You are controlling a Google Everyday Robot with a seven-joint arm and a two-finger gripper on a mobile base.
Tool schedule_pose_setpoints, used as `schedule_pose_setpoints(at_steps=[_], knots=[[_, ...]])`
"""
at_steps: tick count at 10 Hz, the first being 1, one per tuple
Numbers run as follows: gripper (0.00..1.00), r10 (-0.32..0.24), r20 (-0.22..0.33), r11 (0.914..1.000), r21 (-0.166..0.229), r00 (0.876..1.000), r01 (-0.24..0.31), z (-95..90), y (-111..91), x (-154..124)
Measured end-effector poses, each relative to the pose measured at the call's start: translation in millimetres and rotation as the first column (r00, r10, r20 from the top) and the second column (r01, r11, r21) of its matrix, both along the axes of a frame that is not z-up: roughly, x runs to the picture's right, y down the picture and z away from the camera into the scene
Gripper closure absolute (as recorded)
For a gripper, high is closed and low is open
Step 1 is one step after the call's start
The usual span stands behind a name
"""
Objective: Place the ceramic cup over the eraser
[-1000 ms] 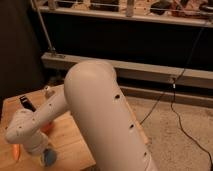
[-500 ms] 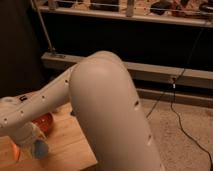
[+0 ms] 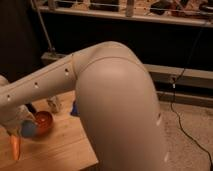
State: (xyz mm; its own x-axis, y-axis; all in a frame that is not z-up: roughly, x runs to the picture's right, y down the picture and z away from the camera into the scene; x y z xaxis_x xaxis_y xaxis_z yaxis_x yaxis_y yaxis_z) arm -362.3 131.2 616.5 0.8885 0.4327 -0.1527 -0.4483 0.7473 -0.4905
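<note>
The small light-blue ceramic cup [image 3: 27, 129] is high over the wooden table [image 3: 60, 150] at the far left, overlapping in view the near-left side of the orange-red bowl [image 3: 44, 121]. My gripper [image 3: 16, 121] is at the end of the pale arm, right against the cup on its left; the arm hides how it holds it. A dark sliver [image 3: 31, 107] just behind the bowl may be the eraser; the arm covers most of it.
An orange carrot [image 3: 15, 146] lies in front of the cup near the left edge. A darker blue object [image 3: 75, 108] and a small pale item [image 3: 54, 103] stand at the back of the table. My big arm link [image 3: 120, 105] blocks the centre. The table's right edge drops to the floor.
The arm has swung and risen. The cup and gripper are now high above the table, with the carrot in front of them.
</note>
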Motion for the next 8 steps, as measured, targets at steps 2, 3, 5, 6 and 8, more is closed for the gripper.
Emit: schedule_pose_setpoints(at_steps=[2,3,5,6,8], knots=[[1.0,0.033,-0.01,0.9989,0.032,0.999,-0.033,1.8,-36,-27],[1.0,0.042,-0.016,0.9982,0.044,0.999,-0.041,0.7,-54,-40],[1.0,0.054,-0.032,0.9953,0.082,0.998,-0.051,-5.9,-93,-67],[1.0,0.063,-0.048,0.9938,0.095,0.997,-0.058,-5.9,-108,-75],[1.0,0.097,-0.094,0.9905,0.107,0.991,-0.087,4.2,-133,-84]])
